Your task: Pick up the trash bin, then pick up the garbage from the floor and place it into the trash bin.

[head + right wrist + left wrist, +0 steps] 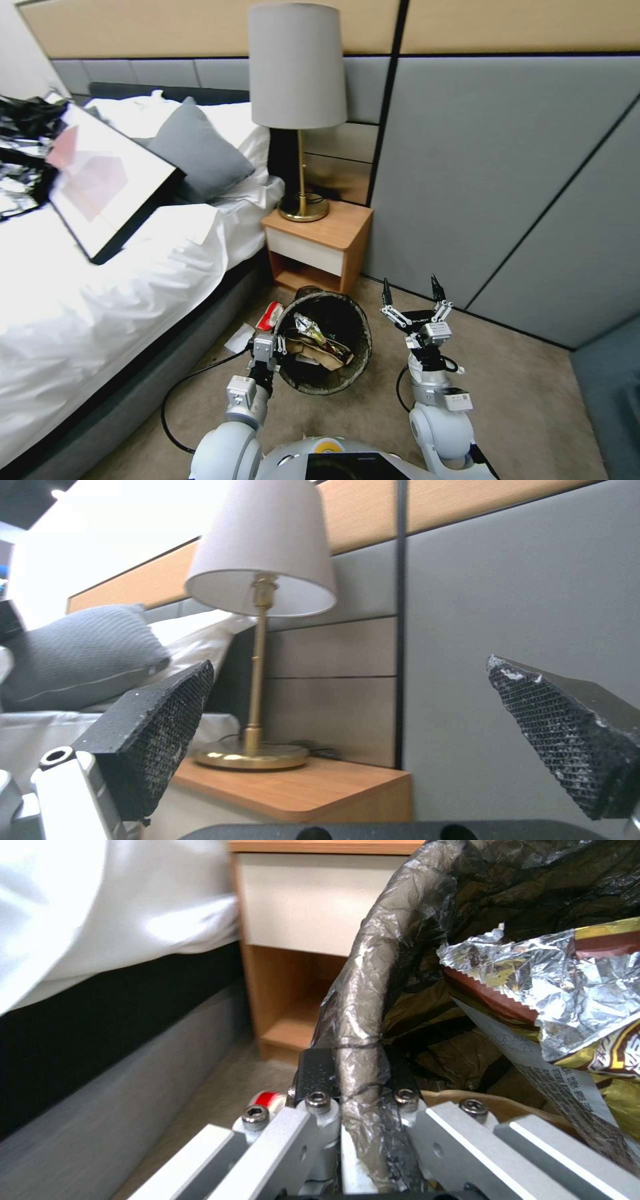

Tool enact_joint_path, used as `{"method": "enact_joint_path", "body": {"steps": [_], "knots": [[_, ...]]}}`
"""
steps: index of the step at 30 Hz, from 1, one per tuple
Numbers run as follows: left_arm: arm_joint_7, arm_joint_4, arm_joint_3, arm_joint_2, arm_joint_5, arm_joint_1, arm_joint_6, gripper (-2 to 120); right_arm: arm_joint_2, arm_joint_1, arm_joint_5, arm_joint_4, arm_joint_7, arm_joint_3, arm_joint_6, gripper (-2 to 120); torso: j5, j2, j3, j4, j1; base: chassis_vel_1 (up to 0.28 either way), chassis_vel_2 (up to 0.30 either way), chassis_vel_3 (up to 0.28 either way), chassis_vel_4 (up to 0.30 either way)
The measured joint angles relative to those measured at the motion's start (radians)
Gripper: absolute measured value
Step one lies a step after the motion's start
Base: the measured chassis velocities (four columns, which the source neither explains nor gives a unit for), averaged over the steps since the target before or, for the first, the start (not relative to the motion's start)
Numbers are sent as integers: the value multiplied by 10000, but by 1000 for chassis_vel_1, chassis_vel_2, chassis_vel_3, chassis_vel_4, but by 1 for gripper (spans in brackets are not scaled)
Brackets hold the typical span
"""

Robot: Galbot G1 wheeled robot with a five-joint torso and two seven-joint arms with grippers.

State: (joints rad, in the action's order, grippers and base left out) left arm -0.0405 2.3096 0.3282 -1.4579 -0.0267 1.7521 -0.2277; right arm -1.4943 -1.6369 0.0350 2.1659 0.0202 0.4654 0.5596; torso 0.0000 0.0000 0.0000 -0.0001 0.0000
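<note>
Black-lined trash bin [325, 343] tilts, mouth facing the robot, left gripper [278, 346] fingers clamped on its rim; right gripper [412, 291] fingers wide, empty

Bedroom, hotel-style. Bed [80, 293] with white sheets, white pillows and a grey cushion [197, 151], on a dark grey base. Wooden bedside table [319, 245] with a white drawer front and an open shelf below. Brass-stemmed lamp [297, 100] with a pale shade standing on it. Padded grey wall panels [493, 180] topped by a wood-toned band. Beige carpet [533, 400].
</note>
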Motion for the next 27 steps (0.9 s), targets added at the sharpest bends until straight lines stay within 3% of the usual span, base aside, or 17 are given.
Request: {"method": "enact_joint_path", "body": {"steps": [27], "knots": [[5, 79, 40, 38, 20, 29, 41, 0, 66, 63, -8, 11, -41, 5, -50, 100, 0, 0, 0, 1, 0, 71, 70, 69, 69]]}}
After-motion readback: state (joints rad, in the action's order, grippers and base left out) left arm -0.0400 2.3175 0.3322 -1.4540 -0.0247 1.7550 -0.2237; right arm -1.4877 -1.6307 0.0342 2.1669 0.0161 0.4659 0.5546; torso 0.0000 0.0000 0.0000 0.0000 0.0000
